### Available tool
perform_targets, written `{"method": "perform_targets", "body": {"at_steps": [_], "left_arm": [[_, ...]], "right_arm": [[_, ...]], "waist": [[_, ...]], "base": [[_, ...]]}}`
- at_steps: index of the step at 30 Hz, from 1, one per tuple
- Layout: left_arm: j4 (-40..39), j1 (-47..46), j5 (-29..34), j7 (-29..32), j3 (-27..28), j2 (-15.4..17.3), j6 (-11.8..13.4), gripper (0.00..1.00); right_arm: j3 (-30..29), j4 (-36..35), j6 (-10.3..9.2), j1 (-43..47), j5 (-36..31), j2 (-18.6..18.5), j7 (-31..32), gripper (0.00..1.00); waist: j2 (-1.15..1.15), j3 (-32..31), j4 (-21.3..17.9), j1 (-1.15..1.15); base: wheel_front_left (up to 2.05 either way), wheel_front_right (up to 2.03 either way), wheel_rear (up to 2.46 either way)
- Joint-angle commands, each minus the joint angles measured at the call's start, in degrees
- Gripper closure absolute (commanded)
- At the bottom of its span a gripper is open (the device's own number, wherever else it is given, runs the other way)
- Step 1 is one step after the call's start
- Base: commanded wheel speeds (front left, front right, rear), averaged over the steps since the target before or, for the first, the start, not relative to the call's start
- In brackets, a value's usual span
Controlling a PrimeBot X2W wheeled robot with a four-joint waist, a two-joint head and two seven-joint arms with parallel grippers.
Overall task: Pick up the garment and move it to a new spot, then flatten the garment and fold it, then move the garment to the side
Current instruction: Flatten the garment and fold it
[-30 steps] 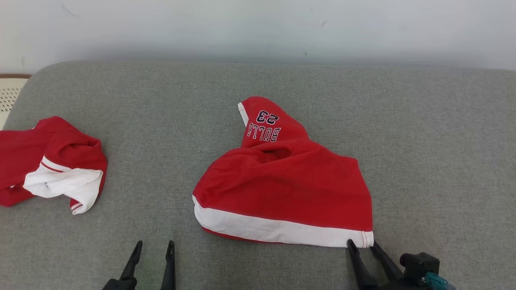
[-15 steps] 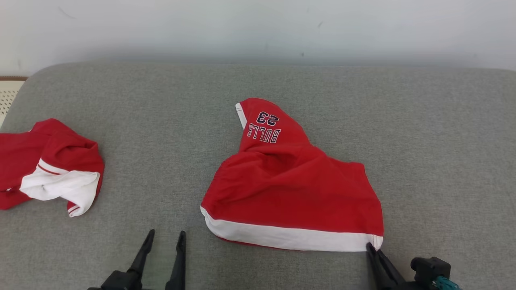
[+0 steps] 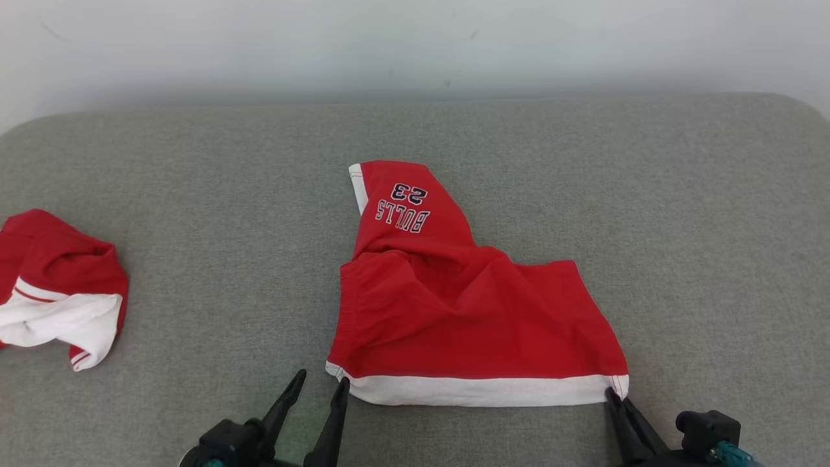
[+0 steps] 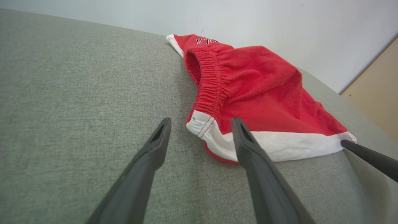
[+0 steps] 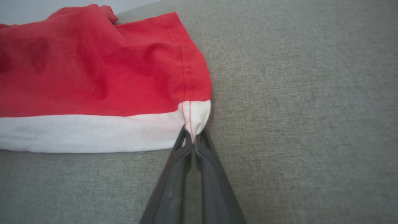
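red bulls 23 shorts (image 3: 454,311) lie near the front edge of the grey cushioned surface (image 3: 194,194), about mid-width. right pincer (image 3: 613,394) clamped on the white hem's right corner. left pincer (image 3: 322,379) apart, tips at the hem's left corner. second red-white garment (image 3: 58,292) crumpled at the left edge.

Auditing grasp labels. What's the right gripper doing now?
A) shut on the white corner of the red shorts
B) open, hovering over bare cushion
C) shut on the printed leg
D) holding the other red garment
A: the right wrist view shows the right gripper closed on the white corner of the shorts, while the left gripper sits open near the opposite corner.
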Motion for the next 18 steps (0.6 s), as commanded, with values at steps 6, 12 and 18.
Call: {"method": "perform_targets", "body": {"at_steps": [6, 12, 18], "left_arm": [[3.23, -4.02, -2.09, -0.22, -4.66, 2.32, -0.06, 0.00], [3.12, -5.55, -1.65, -0.22, -3.10, 2.96, -0.09, 0.00], [3.27, -5.67, -2.76, -0.22, -5.28, 3.95, -0.08, 0.00]], "right_arm": [[0.26, -0.41, -0.06, -0.96, -0.46, -0.75, -0.02, 1.00], [0.28, -0.85, -0.06, -1.39, -0.63, -0.49, -0.02, 1.00], [0.44, -0.95, -0.06, -1.79, -0.62, -0.25, -0.02, 1.00]], "waist": [[0.00, 1.37, -1.49, -0.01], [0.00, 2.14, -2.10, -0.01], [0.00, 2.40, -2.52, -0.01]], "base": [[0.00, 0.00, 0.00], [0.00, 0.00, 0.00], [0.00, 0.00, 0.00]]}}
